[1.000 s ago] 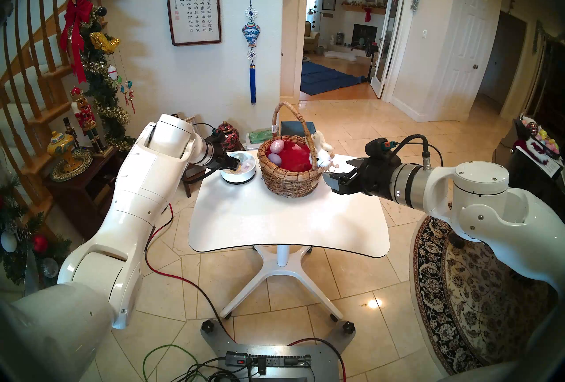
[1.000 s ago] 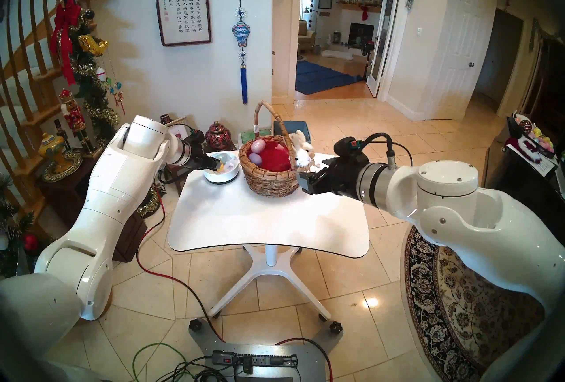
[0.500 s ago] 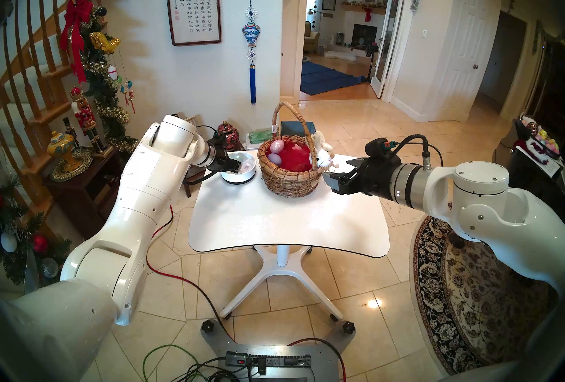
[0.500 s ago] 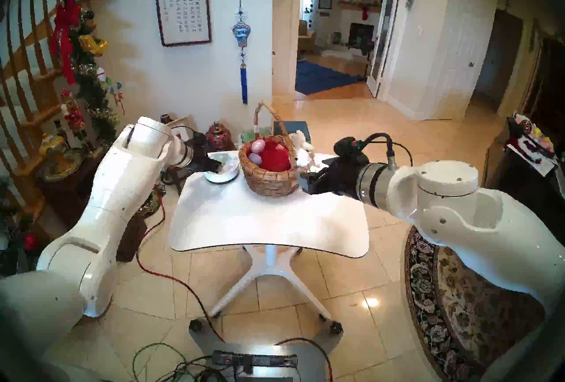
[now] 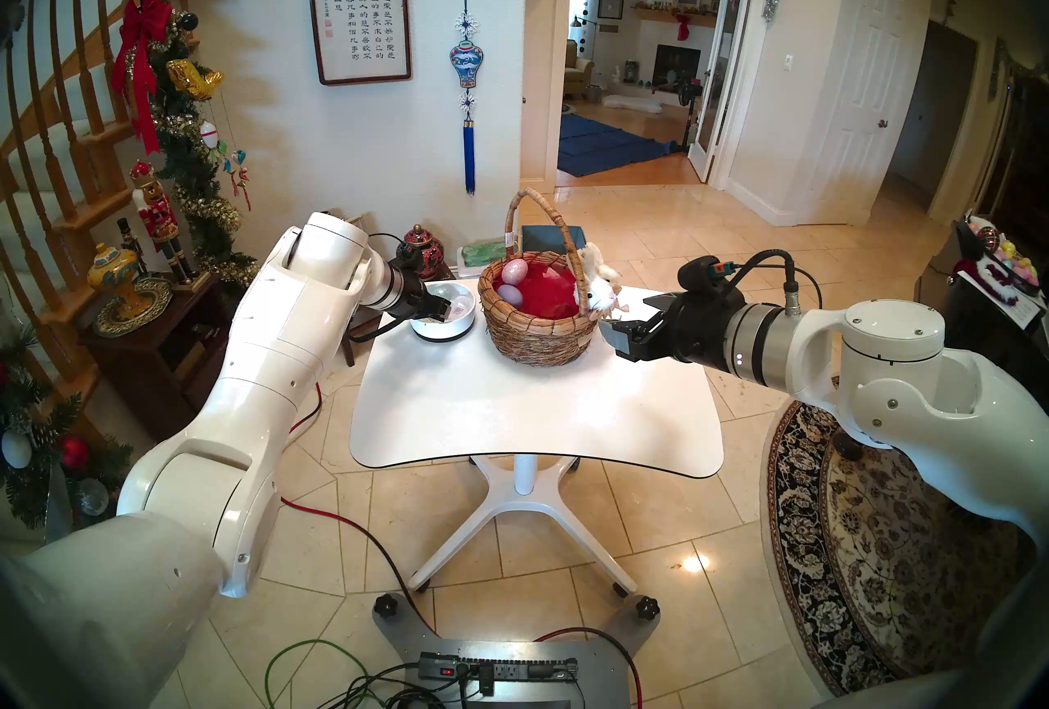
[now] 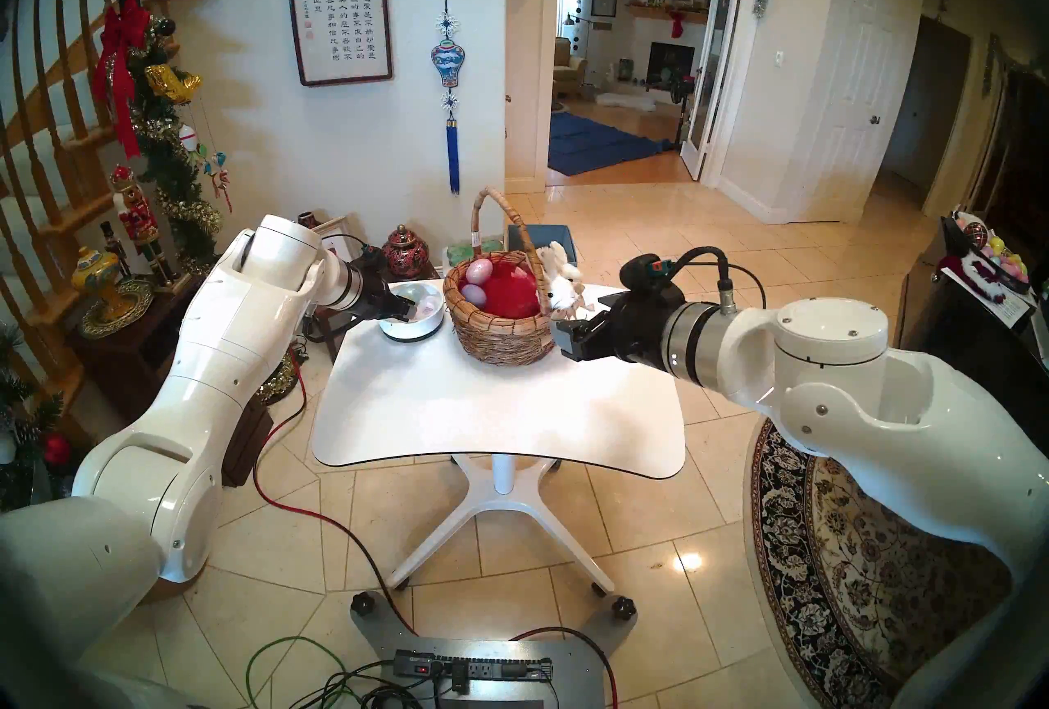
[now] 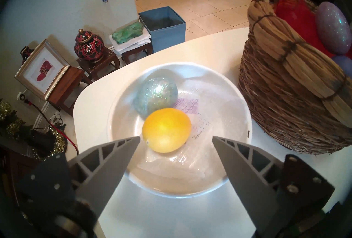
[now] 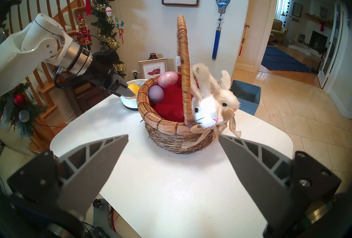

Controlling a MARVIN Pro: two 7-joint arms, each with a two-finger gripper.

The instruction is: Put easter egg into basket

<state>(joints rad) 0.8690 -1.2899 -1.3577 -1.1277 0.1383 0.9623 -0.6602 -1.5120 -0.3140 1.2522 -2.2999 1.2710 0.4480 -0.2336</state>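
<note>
The yellow egg [image 7: 166,130] lies in the white bowl [image 7: 239,98] at the wrist view's centre, touching a glittery blue egg [image 7: 156,94]. The left gripper [image 7: 176,137] hangs spread and empty, straddling it. I'd sink lower, centre on the yellow one alone, then squeeze gently. The basket [image 7: 282,110] waits upper right; the right gripper [image 8: 173,135] idles open.

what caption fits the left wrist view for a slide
Open left gripper poised over the yellow egg beside a glittery blue egg in the white bowl, basket alongside.

Head views overlook table [image 5: 533,407]; wrist views close.
</note>
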